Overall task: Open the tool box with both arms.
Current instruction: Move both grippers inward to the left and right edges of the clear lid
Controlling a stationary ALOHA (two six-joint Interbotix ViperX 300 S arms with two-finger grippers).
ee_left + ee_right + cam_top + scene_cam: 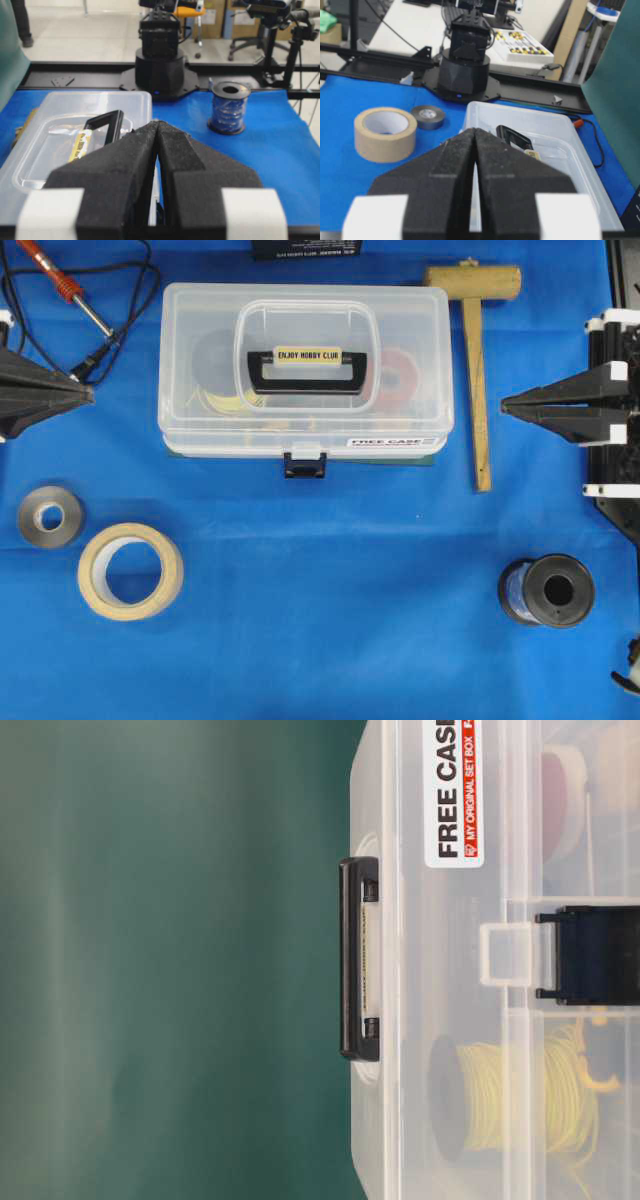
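Observation:
The clear plastic tool box [305,370] lies closed at the back middle of the blue table. Its black handle [307,368] lies flat on the lid and its black front latch [305,462] is down. The table-level view shows the box [450,1050], handle [358,958] and latch [590,955] close up. My left gripper [88,392] is shut and empty, left of the box and apart from it. My right gripper [505,407] is shut and empty, right of the box. Both wrist views show tips touching: the left gripper [156,123] and the right gripper [474,130], with the box [75,125] [545,145] beyond.
A wooden mallet [474,350] lies between the box and my right gripper. A soldering iron [62,280] with cable lies back left. A grey tape roll [50,516] and a beige tape roll [130,571] sit front left. A dark wire spool [547,591] stands front right.

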